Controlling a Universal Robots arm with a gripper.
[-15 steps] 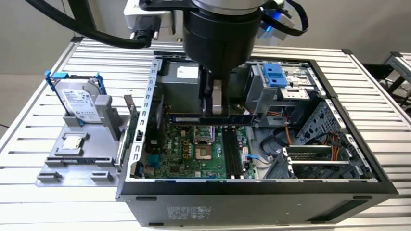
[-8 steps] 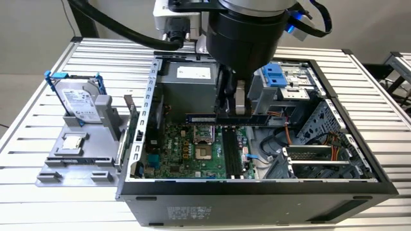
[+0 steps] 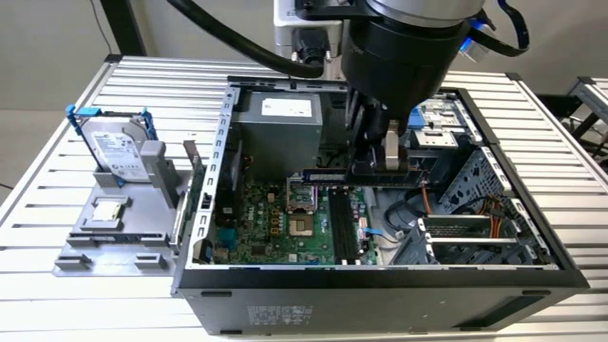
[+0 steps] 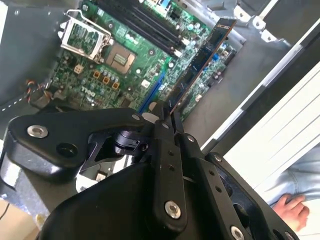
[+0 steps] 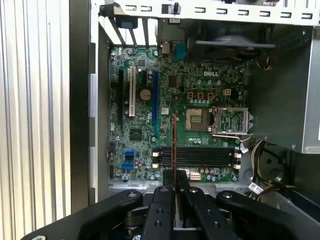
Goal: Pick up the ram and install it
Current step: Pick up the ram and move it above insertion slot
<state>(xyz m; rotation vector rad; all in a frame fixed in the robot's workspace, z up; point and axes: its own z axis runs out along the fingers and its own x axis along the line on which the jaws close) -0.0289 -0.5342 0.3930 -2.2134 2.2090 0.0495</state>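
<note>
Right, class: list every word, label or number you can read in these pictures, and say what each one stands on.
On the hard drive, a label: too small to read.
On the power supply, a white sticker: blurred.
On the case, a sticker: too small to read.
On the motherboard, white lettering: a maker's mark, left unquoted; other print too small.
On the ram: no readable print.

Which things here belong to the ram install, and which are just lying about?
In the job: ram, held by the gripper; black motherboard slots; open computer case.
Lying about: hard drive; processor chip; grey holder; a person's hand.
</note>
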